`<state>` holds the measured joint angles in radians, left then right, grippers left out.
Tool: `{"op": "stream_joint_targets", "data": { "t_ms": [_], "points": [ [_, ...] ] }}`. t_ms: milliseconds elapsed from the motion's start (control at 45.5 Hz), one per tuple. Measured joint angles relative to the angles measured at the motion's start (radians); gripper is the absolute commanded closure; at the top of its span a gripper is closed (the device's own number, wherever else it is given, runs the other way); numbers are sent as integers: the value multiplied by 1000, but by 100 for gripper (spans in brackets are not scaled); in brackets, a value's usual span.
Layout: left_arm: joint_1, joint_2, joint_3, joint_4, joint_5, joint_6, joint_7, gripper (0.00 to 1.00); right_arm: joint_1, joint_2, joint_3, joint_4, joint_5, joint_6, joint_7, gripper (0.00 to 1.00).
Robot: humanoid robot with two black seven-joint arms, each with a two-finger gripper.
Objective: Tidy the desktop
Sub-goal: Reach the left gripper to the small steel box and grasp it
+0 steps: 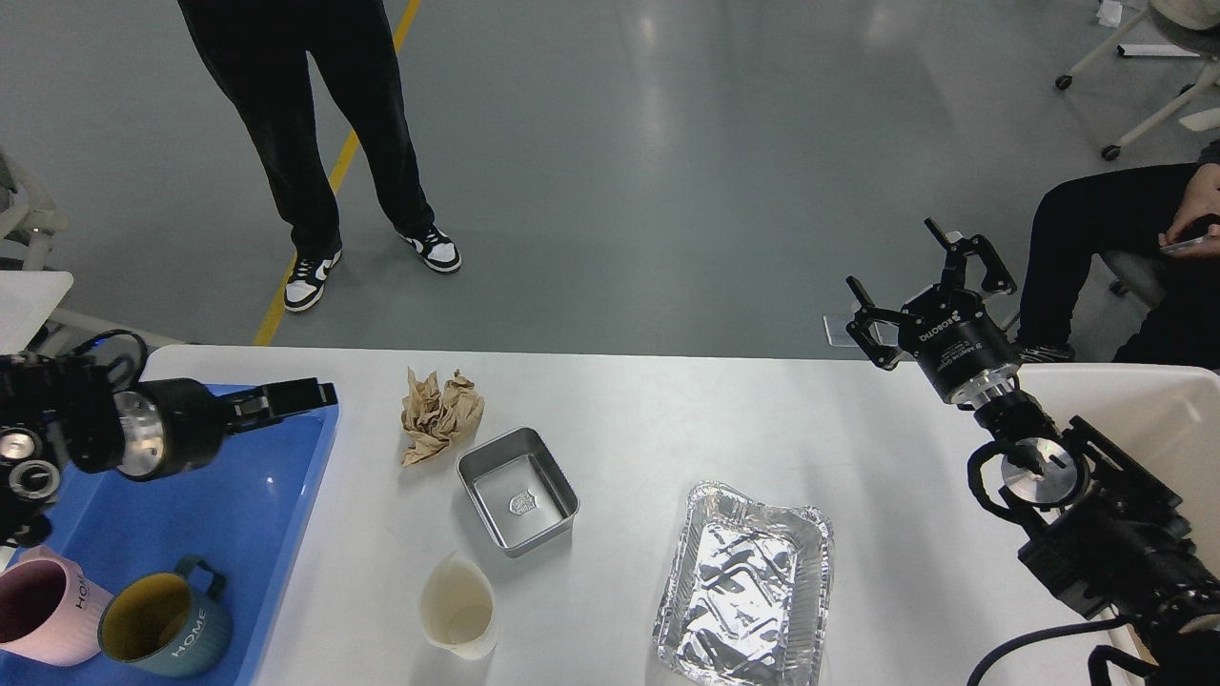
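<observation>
The white desktop [686, 419] holds a crumpled brown paper [440, 416], a small metal tin [518, 490], a squashed white paper cup [459, 606] and a foil tray [745, 596]. My left gripper [303, 393] reaches in over the far edge of the blue tray [257, 514], left of the paper; it is seen side-on and dark, so its fingers cannot be told apart. My right gripper [891, 262] is open and empty, held above the desktop's far right edge.
A pink mug [38, 610] and a teal mug [162, 621] stand in the blue tray's near corner. A cream-white bin [1158, 405] sits at the right. A person [315, 143] stands beyond the table, and another [1125, 238] sits at the right.
</observation>
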<state>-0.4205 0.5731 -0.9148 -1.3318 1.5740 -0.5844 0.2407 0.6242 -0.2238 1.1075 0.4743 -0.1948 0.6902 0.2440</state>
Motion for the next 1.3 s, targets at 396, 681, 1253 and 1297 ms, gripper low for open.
{"op": "stream_joint_targets", "data": {
  "t_ms": [396,681,1253,1297],
  "points": [
    [-9,-260,144,193,101,202,-5,12,-12,-6,0,16,0,0,0,0],
    [-7,-348,209,294,100,317,-6,29,-14,-8,0,17,0,2,0,0],
    [-8,-366,226,315,90,351,18,66,-29,-9,0,41,-1,2,0,0],
    [-9,-366,226,315,88,351,18,68,-29,-9,0,41,-1,2,0,0]
  ]
}}
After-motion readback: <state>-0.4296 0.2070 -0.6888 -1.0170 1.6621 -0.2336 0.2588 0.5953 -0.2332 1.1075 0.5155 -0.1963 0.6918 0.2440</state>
